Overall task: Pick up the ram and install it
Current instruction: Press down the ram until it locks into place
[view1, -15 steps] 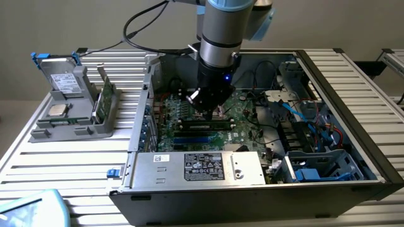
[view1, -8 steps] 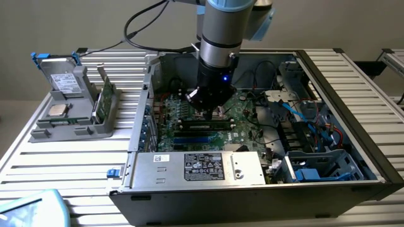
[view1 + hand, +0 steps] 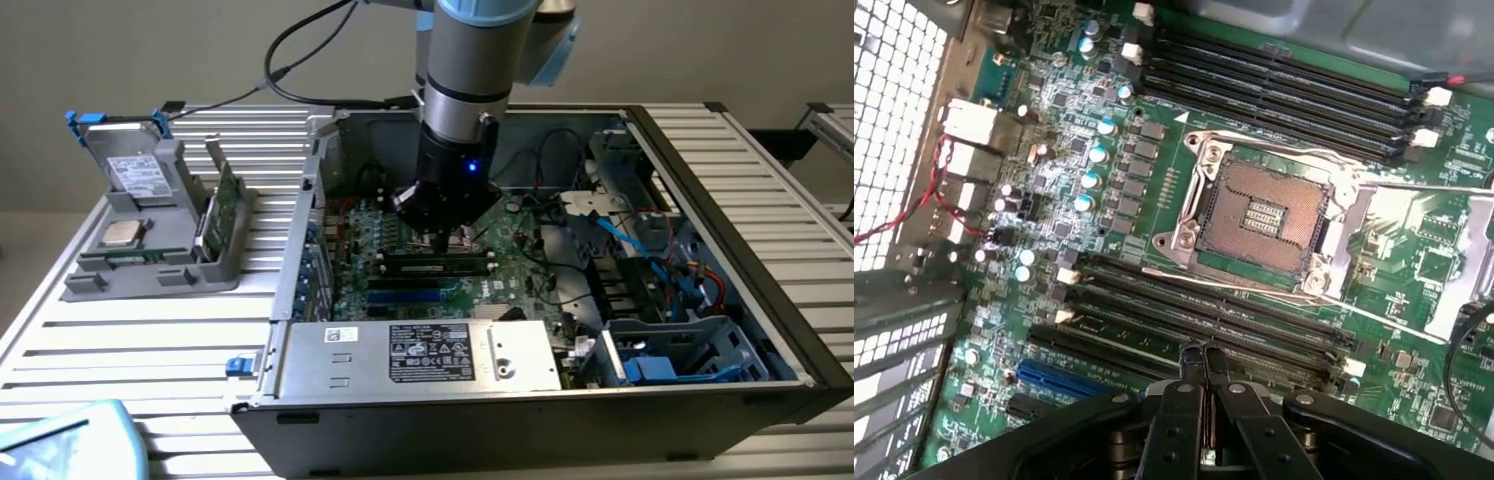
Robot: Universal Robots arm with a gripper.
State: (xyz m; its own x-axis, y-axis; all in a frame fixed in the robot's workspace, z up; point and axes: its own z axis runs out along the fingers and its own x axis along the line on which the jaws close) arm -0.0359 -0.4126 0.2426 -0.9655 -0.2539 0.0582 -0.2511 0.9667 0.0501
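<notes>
Gripper [image 3: 1203, 362]: fingers pressed together, tips down on the ram's top edge
Ram [image 3: 437, 266]: directly beneath the gripper, seated lengthwise in a motherboard [image 3: 1154, 190] slot beside the open processor socket [image 3: 1264, 215]

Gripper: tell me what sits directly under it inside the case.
Under the gripper lies a long, dark RAM stick seated in a motherboard slot beside the open CPU socket. The gripper covers the stick's middle, so contact there can't be seen.
</notes>
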